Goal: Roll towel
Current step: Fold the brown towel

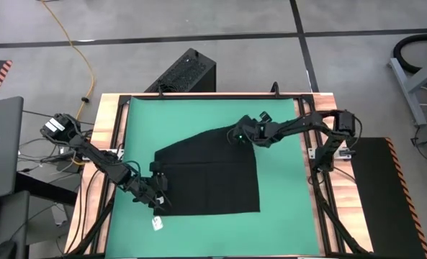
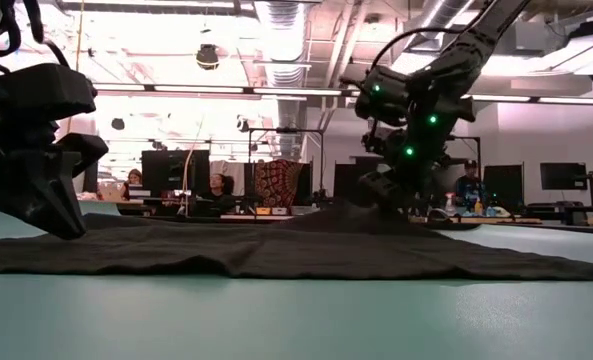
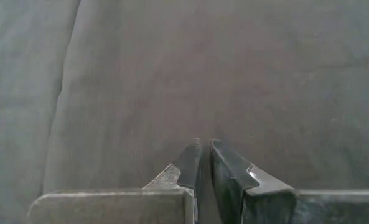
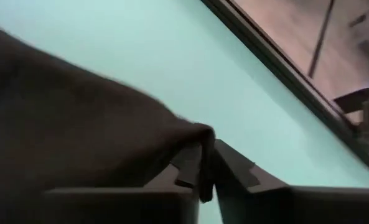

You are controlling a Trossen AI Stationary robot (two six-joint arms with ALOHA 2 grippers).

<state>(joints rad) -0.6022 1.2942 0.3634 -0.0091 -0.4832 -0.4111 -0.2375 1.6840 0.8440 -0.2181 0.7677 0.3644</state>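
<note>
The black towel [image 1: 209,173] lies spread on the green mat [image 1: 278,187]. Its small white tag [image 1: 157,224] lies on the mat off the near left corner. My left gripper [image 1: 159,193] is down on the towel's left edge near that corner, shut; cloth fills its wrist view [image 3: 203,74]. My right gripper [image 1: 246,134] is starting to open at the towel's far right corner. In the low view the cloth rises in a low hump [image 2: 341,215] toward my right gripper [image 2: 386,195]. My left gripper meets the towel near its left edge [image 3: 200,142], coming down at a slant from the table's left. Its fingers stand shut against the cloth, which lies flat around them. Its own fingertips hide how much cloth is between them. My right gripper is letting go of the towel's far right corner [image 4: 200,132], at a slant from the far right. The corner is raised a little off the mat. The rest of the towel lies on the mat.
A hard black ribbed box [image 1: 184,72] stands on the floor beyond the table's far edge. A wooden frame [image 1: 109,129] borders the mat. Bare mat lies to the right of the towel and along its far side. People sit at desks far behind [image 2: 216,190].
</note>
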